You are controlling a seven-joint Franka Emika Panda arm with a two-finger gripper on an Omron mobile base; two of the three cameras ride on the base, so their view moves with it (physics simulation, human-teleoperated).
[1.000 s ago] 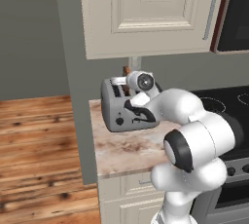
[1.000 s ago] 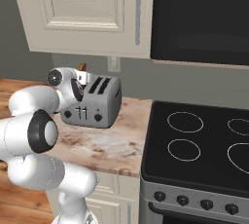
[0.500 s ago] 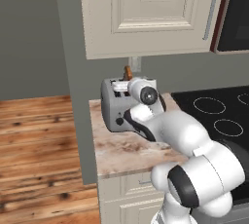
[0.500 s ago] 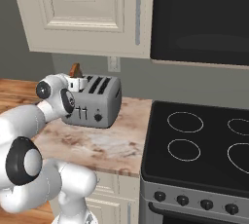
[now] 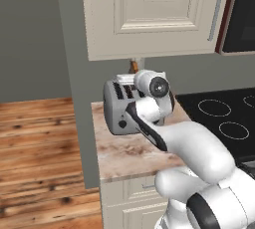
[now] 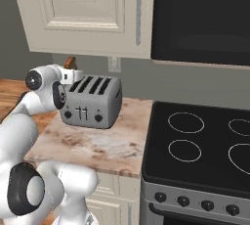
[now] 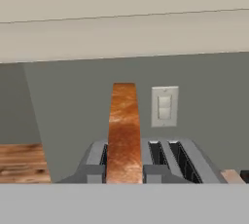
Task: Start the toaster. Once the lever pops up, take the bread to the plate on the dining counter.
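A marbled counter [image 5: 130,154] over cream cabinets fills the middle of the left base view, with a cream wall cupboard [image 5: 149,11] across the top, a black stovetop [image 6: 205,146] at the right and wood floor [image 5: 40,153] at the lower left. The toaster [image 6: 93,102] sits on the counter near the back wall, at centre left of the right base view; its front shows 2 black knobs and 2 slider slots, and dark slots run along its top. In the hand view the toaster's top lies along the bottom, and the bread [image 7: 124,133] stands upright as a tall orange-brown strip in the middle of the frame, its lower end hidden behind the grey band, so I cannot tell whether it is clear of the slot. A white wall switch [image 7: 164,106] is on the grey wall just right of it. The gripper [image 6: 72,70] is at the upper left of the right base view, above the toaster's left end, closed on the bread; just a small brown tip of the slice pokes above the hand there. In the left base view the arm covers much of the toaster, and the slice is a thin brown sliver at top centre, under the cupboard
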